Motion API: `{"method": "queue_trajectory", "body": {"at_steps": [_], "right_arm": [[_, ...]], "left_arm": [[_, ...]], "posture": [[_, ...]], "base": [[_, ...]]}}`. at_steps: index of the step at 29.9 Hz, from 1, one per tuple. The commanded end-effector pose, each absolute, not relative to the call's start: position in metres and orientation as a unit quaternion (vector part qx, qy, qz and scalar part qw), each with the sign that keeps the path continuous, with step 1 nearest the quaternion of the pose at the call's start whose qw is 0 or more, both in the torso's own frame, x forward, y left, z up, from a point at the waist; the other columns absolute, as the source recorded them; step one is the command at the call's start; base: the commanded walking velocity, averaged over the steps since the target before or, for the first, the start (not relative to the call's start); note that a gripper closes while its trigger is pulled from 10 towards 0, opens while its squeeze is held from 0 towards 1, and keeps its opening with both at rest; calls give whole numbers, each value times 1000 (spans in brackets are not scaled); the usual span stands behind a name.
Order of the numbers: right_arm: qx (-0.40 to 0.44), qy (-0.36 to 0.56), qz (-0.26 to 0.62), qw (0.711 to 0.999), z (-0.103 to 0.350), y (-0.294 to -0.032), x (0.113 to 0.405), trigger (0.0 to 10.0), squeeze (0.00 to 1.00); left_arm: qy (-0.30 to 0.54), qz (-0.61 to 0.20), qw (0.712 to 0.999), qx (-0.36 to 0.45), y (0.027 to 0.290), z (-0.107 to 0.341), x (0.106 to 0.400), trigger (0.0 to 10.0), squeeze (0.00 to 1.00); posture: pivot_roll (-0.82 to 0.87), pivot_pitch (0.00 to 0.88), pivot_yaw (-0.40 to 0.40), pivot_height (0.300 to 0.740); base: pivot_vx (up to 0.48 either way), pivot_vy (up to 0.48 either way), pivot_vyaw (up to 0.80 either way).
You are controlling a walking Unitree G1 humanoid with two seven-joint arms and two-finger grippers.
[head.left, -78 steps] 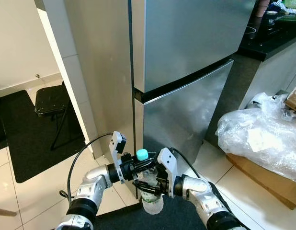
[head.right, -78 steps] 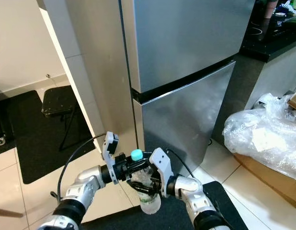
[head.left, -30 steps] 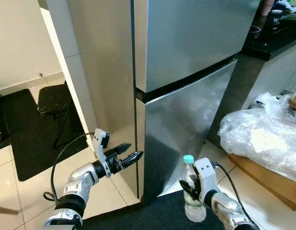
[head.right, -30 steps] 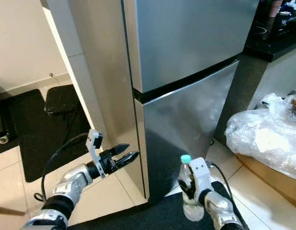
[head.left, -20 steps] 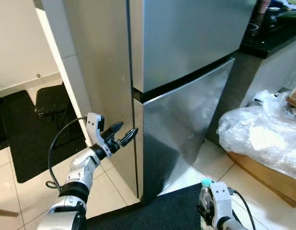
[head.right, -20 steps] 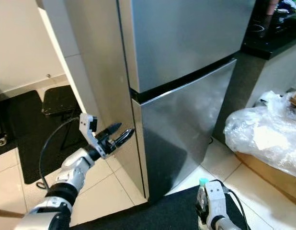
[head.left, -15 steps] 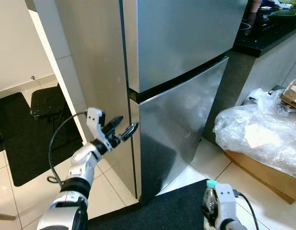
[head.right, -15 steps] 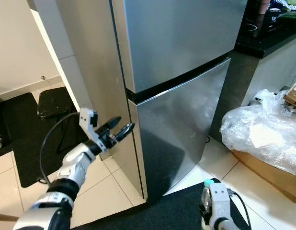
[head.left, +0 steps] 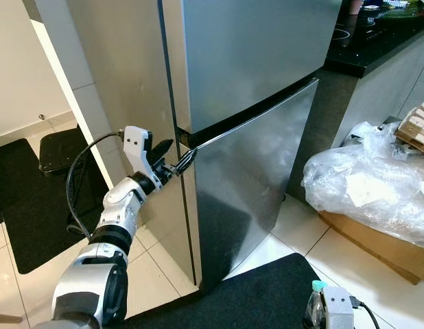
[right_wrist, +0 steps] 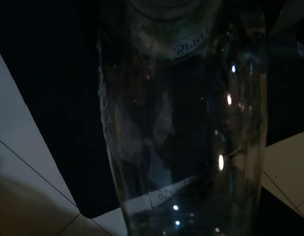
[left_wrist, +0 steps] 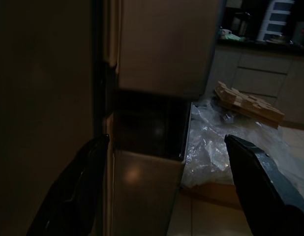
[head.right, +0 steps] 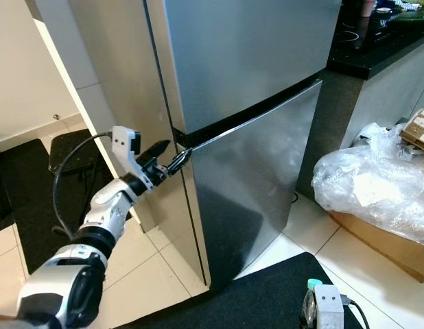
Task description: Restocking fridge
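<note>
Starting over on the left side, there's a black mat (head.left: 33, 205) on the tiled floor (head.left: 157, 271) with a small black stool (head.left: 57, 147) on it, next to a white wall. The left tool (head.left: 178, 159) is stretched out from the silver arm with its two black fingers spread apart, gripping nothing, and the tips sit right at the dark gap between the upper and lower doors of the stainless fridge (head.left: 253, 82) (at the left edge of the doors, one fingertip looks like it's touching the top of the lower door, but I can't really tell). The wrist cam backs that up: both fingers (left_wrist: 262, 172) apart, with the door seam between them. Both fridge doors are closed. Down at the bottom of the head view, above the black rug (head.left: 253, 295) in front of the fridge, the right tool (head.left: 335, 312) is clamped on a clear water bottle (head.right: 312, 296) with a teal cap, held upright. The right wrist cam is very dark, just the bottle's clear plastic up close. Further right, a big crinkled plastic bag (head.left: 366, 188) sits on a cardboard box (head.left: 377, 243), and there's a dark worktop (head.left: 377, 38) up top.
</note>
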State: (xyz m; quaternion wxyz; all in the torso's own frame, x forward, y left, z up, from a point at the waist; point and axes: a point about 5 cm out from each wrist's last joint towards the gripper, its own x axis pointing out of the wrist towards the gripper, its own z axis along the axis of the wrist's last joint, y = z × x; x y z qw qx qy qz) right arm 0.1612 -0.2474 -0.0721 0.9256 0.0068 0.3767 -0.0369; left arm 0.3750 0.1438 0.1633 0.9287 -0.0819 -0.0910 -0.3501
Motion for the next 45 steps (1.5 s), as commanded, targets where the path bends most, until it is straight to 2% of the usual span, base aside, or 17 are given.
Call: {"method": "queue_trajectory", "body": {"at_steps": [1,15,23,33,45], "right_arm": [[11,376,-41,926,-73,-246,159,10000,0],[3,373,-39,927,-72,-252,156,10000,0],[-2,374,-34,927,-72,-253,154,10000,0],[-1,368,-31,929,-71,-252,154,10000,0],[2,364,-33,931,-72,-252,152,10000,0]], "left_arm": [[-69,-359,928,-68,148,159,375,10000,0],[-34,-334,939,-71,154,147,375,10000,0],[-17,-319,944,-79,148,141,376,10000,0],[-12,-367,926,-89,130,140,375,10000,0],[-15,-388,918,-74,119,145,376,10000,0]], "posture": [[-95,4,76,740],[-114,19,70,740],[-123,23,64,740],[-136,39,72,740],[-147,46,81,740]], "base": [[0,0,0],[0,0,0],[0,0,0],[0,0,0],[0,0,0]]}}
